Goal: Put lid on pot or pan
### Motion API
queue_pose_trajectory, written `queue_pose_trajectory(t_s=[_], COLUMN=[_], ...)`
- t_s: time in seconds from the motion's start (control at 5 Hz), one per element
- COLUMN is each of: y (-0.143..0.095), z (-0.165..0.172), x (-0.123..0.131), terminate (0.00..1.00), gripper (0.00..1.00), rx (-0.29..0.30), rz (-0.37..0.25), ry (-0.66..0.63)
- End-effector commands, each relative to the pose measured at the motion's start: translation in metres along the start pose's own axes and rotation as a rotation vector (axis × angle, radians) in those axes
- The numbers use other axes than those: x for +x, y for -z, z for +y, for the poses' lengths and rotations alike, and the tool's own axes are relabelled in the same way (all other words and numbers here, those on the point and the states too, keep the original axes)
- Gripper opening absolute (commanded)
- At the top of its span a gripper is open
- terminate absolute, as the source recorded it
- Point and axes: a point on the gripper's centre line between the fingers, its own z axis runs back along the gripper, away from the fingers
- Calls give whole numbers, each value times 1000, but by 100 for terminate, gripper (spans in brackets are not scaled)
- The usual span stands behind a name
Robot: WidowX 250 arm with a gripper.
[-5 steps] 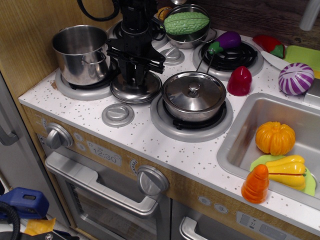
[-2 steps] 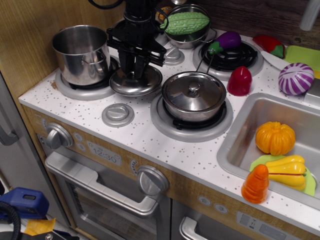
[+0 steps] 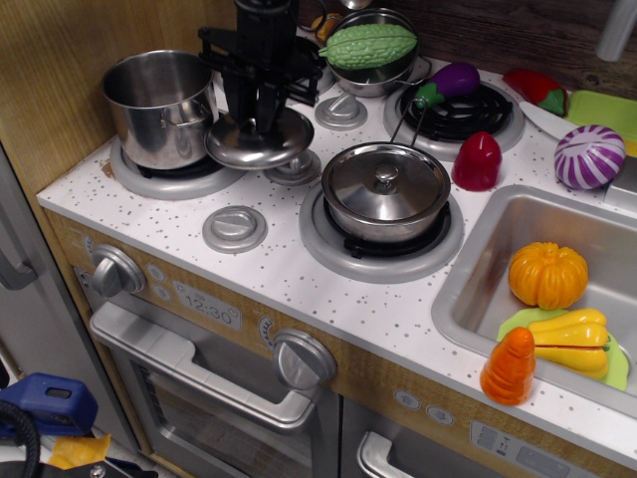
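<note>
The round shiny steel lid (image 3: 261, 140) hangs level in the air, lifted off the counter, between the tall open steel pot (image 3: 161, 106) on the front left burner and the shallow lidded pan (image 3: 385, 191) on the front right burner. My black gripper (image 3: 261, 118) comes down from above and is shut on the lid's centre knob, which its fingers hide. The lid sits just right of the pot's rim, well below rim height.
Grey plastic discs lie on the counter (image 3: 235, 228) (image 3: 341, 110) (image 3: 296, 166). A steel bowl with a green gourd (image 3: 371, 46) stands at the back. An eggplant (image 3: 450, 80), a red piece (image 3: 477, 160) and a purple cabbage (image 3: 589, 155) sit right. The sink (image 3: 478, 269) holds toy vegetables.
The gripper has lifted the lid off the counter and carried it nearly straight up. A grey disc that was under the lid now shows.
</note>
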Motion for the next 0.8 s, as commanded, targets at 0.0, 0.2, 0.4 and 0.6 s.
queue_pose_trajectory(t_s=[0.0,0.2,0.4,0.6], y=[-56,-71,-85,-94], z=[6,6,7,15], x=[11,11,11,9], terminate=[0,0,0,0], gripper=[0,0,0,0], rx=[36,50,75,104], rz=[-87,-78,-69,-57], ry=[-24,-31,-33,-21])
